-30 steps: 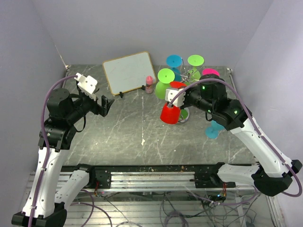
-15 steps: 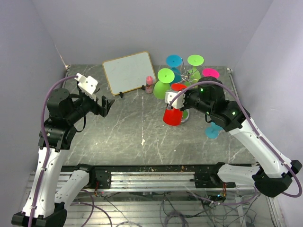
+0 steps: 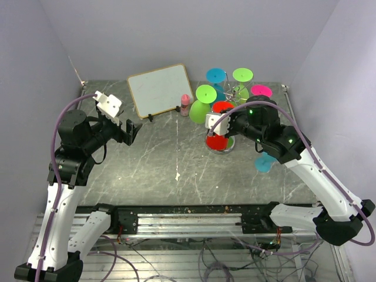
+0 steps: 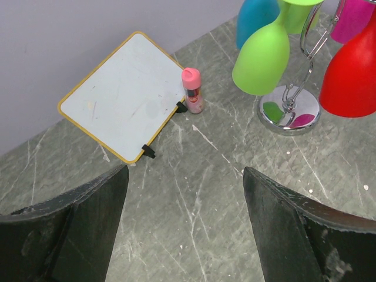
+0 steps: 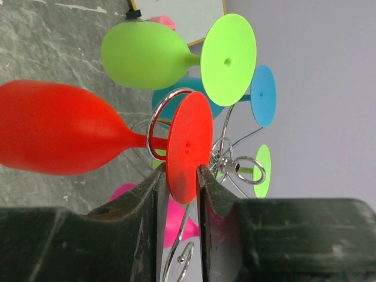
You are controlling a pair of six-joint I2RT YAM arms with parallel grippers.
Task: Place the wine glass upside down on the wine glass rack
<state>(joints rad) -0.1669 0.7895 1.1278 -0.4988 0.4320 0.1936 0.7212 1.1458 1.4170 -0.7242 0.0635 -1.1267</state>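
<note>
top view / left gripper (image 3: 130,130): held above the table (image 3: 164,170) on the left side, clear of everything; jaws are seen apart.
top view / right gripper (image 3: 221,116): positioned at the wine glass rack (image 3: 235,93), opening around the wine glass's foot.
top view / wine glass: red, inverted with the foot up; the bowl is hung over the rack's round base, on the rack's near-left side.
top view / other glasses: green glass (image 3: 200,108), blue glass (image 3: 216,75), lime glass (image 3: 242,74) and pink glass (image 3: 261,90) are hung on the rack, feet up. A second blue glass (image 3: 265,162) is partly hidden under the right arm.
top view / whiteboard (image 3: 160,89): propped at the back left, with the pink bottle (image 3: 185,104) just beside its right corner.
left wrist / fingers (image 4: 70,229): spread wide, nothing held between them.
left wrist / ahead: whiteboard and pink bottle are seen at the far left, the rack's shiny base and the hung bowls at the far right, well apart from the fingers.
right wrist / grip: the wine glass's foot disc has its rim between the parted fingers, not pinched.
right wrist / stem: seen inside a curled wire loop of the rack, with the foot on the gripper side and the bowl on the far side. Whether the foot bears on the wire cannot be told.
right wrist / neighbour: the green glass is hung just beside the wine glass, apart from it.
</note>
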